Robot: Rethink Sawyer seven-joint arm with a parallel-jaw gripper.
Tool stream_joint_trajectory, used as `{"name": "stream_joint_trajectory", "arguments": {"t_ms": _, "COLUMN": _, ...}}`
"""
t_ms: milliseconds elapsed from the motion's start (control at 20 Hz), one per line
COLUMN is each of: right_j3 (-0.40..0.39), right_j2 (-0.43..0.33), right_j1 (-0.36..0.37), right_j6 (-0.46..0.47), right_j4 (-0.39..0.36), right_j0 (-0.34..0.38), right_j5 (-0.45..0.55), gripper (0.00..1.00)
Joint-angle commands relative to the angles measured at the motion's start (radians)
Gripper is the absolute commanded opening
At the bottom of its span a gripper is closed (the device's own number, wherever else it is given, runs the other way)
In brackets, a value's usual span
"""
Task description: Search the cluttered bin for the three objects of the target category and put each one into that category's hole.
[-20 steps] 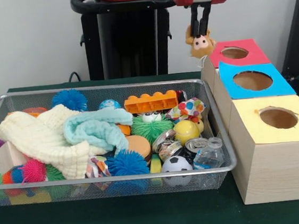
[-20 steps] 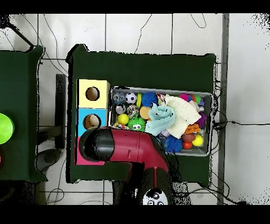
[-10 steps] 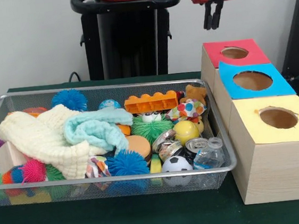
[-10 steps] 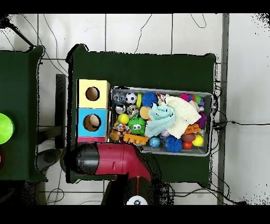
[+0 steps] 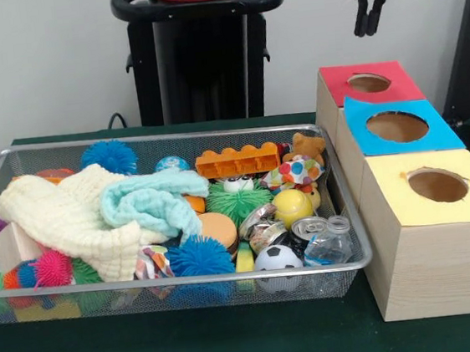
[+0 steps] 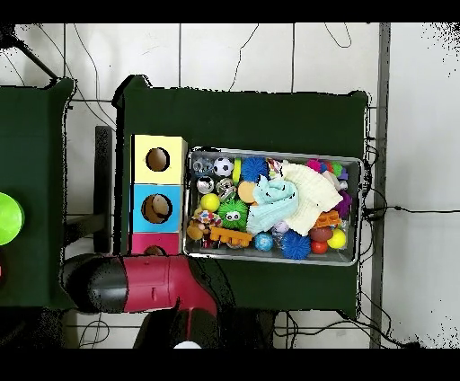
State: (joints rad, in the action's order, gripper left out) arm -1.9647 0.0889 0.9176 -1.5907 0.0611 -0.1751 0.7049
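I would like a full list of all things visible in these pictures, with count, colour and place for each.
wire basket: 1, silver, on green table, left of boxes
boxes: 3, wooden with red, blue, yellow tops, each with a hole
cloths: 2, cream and light blue, basket's left half
spiky balls: several, blue, green, pink
brick: 1, orange, far side
soccer ball: 1, near rim
brown toy animal: 1, far right corner
gripper: 1, red with black fingers, above red box, empty

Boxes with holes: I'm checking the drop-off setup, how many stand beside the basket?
3, in a row touching the wire basket: the yellow-topped box nearest the front camera, the blue-topped box in the middle, and the red-topped box nearest the robot. None seems hidden.
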Motion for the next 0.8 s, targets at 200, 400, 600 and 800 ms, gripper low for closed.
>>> {"name": "stream_joint_trajectory", "arguments": {"t_ms": 200, "right_j3": 0.03, "right_j2": 0.025, "right_j1": -0.049, "right_j6": -0.255, "right_j4": 0.02, "right_j0": 0.026, "right_j5": -0.099, "gripper": 0.0}}
{"name": "stream_joint_trajectory", "arguments": {"t_ms": 400, "right_j3": 0.057, "right_j2": 0.024, "right_j1": -0.065, "right_j6": -0.241, "right_j4": 0.014, "right_j0": 0.057, "right_j5": -0.119, "gripper": 0.0}}
{"name": "stream_joint_trajectory", "arguments": {"t_ms": 600, "right_j3": 0.075, "right_j2": 0.03, "right_j1": -0.067, "right_j6": -0.239, "right_j4": 0.017, "right_j0": 0.078, "right_j5": -0.117, "gripper": 0.0}}
{"name": "stream_joint_trajectory", "arguments": {"t_ms": 800, "right_j3": 0.105, "right_j2": 0.039, "right_j1": -0.083, "right_j6": -0.237, "right_j4": 0.016, "right_j0": 0.097, "right_j5": -0.108, "gripper": 0.0}}
